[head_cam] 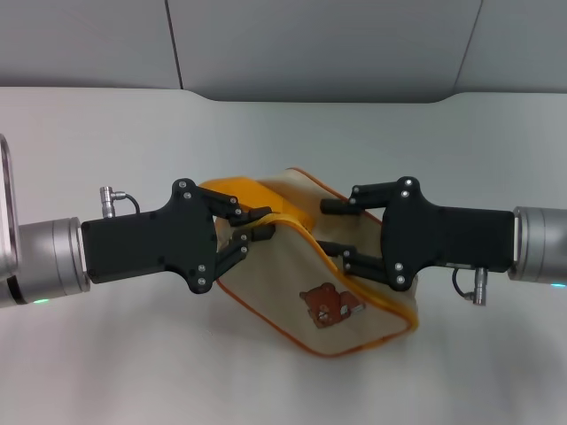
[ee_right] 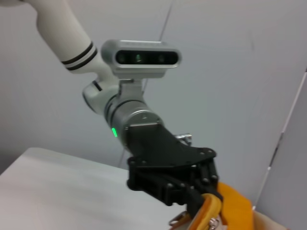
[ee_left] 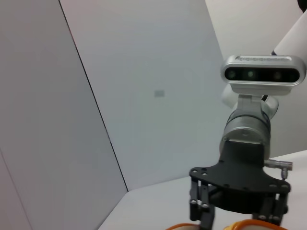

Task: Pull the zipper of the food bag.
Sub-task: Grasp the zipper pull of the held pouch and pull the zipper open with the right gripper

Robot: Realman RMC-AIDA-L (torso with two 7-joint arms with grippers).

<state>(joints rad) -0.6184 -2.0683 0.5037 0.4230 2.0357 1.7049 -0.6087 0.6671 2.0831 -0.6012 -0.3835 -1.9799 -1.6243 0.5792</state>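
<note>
The food bag (head_cam: pixel 292 266) is a beige pouch with orange piping and a brown bear picture (head_cam: pixel 330 304), lying tilted between my grippers. Its orange-yellow zipper (head_cam: pixel 252 192) runs diagonally across the middle, from the left gripper to the lower right. My left gripper (head_cam: pixel 258 225) is shut on the zipper end of the bag. In the right wrist view the left gripper (ee_right: pixel 204 208) pinches the orange band (ee_right: pixel 232 206). My right gripper (head_cam: pixel 335 228) is open, one finger on each side of the bag's upper right part. It also shows in the left wrist view (ee_left: pixel 237 218). I cannot make out the pull tab.
The bag rests on a pale table (head_cam: pixel 133 354). A grey wall (head_cam: pixel 310 44) stands behind the table's far edge. Open table lies in front of and behind the bag.
</note>
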